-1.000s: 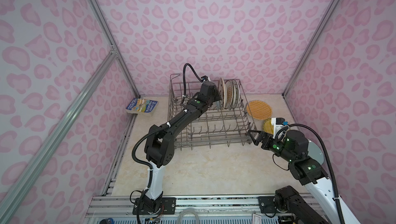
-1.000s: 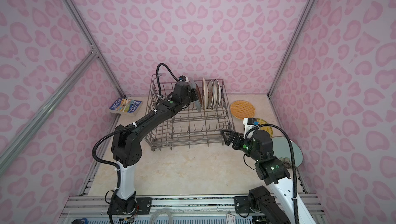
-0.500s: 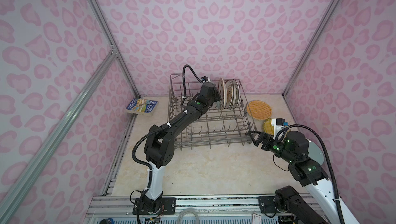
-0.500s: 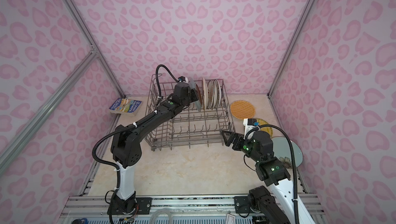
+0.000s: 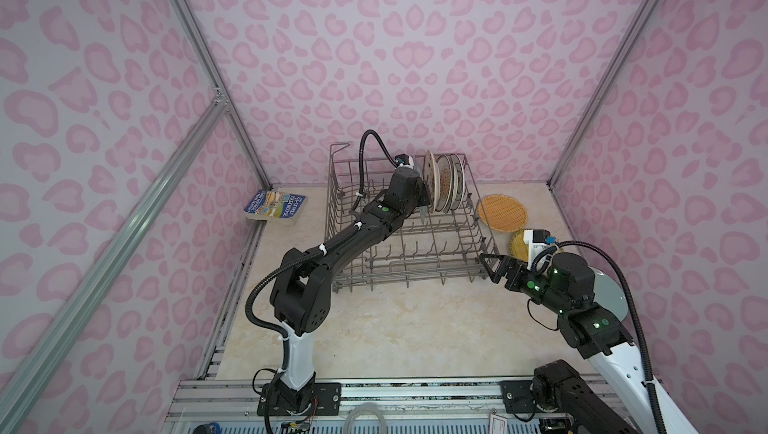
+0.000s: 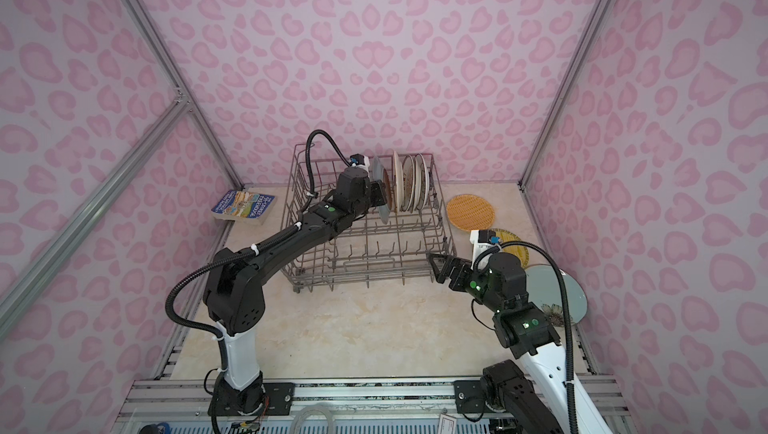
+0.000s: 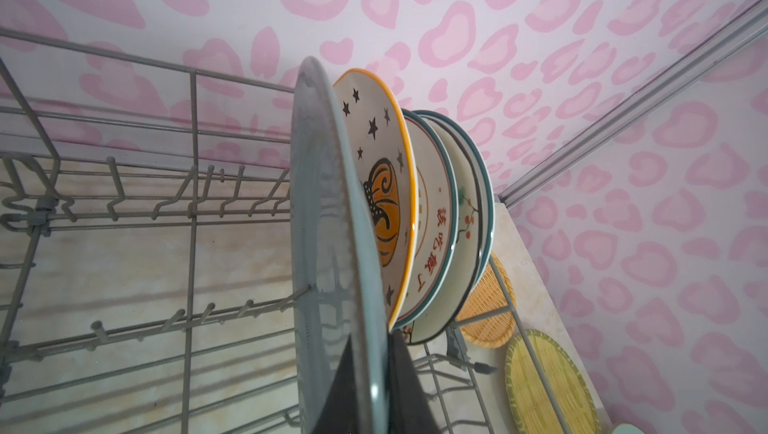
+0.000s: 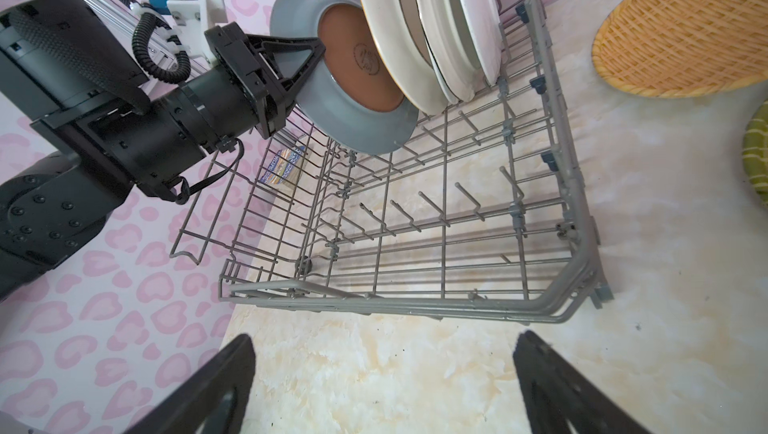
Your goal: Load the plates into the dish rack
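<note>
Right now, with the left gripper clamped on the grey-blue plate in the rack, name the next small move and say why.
Probably ease the grey-blue plate straight down until its rim settles between the dish rack tines. The left gripper is shut on it, held on edge beside the cat-and-pumpkin plate, and I cannot tell that it is seated yet.

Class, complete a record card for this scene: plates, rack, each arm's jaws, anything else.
Rack: grey wire dish rack, on the table.
Standing in rack: starred pumpkin plate, three dark-rimmed plates.
Being loaded: grey plate, upright beside the starred plate.
Left gripper: jaws shut on the grey plate.
Right gripper: jaws open, empty, near the rack's front corner.
On table, right of rack: orange woven plate, yellow woven plate, pale blue plate.
Other: book, left of rack.
</note>
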